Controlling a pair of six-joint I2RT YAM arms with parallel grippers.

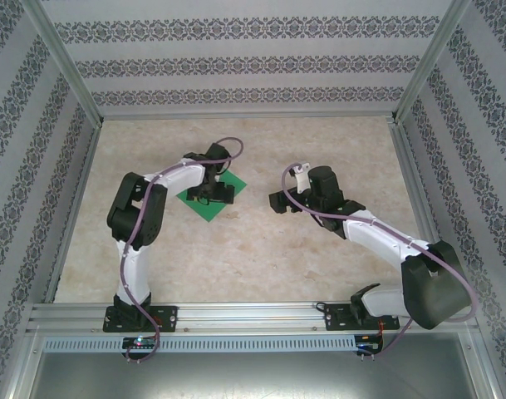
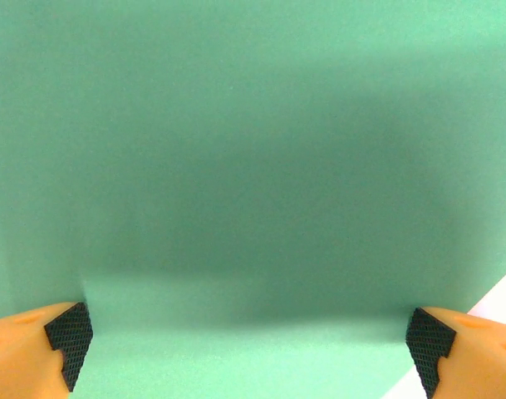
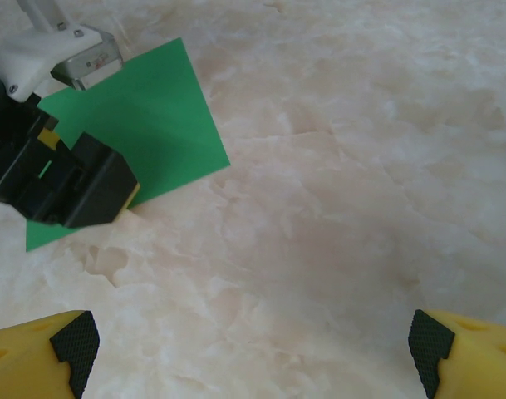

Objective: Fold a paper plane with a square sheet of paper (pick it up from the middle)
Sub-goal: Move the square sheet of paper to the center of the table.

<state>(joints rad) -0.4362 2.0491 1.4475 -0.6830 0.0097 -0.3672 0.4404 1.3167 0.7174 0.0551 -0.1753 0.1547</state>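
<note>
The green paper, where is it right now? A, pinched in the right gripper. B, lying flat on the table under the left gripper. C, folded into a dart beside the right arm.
B: the paper lies flat beneath the open left gripper; the right gripper hangs open over bare table.

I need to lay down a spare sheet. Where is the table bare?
Bare table lies near, just beyond the rail, and far, along the back wall. Crowded centre-left: the left gripper sits low over the square sheet of paper, and the right gripper is close by to its right.
</note>
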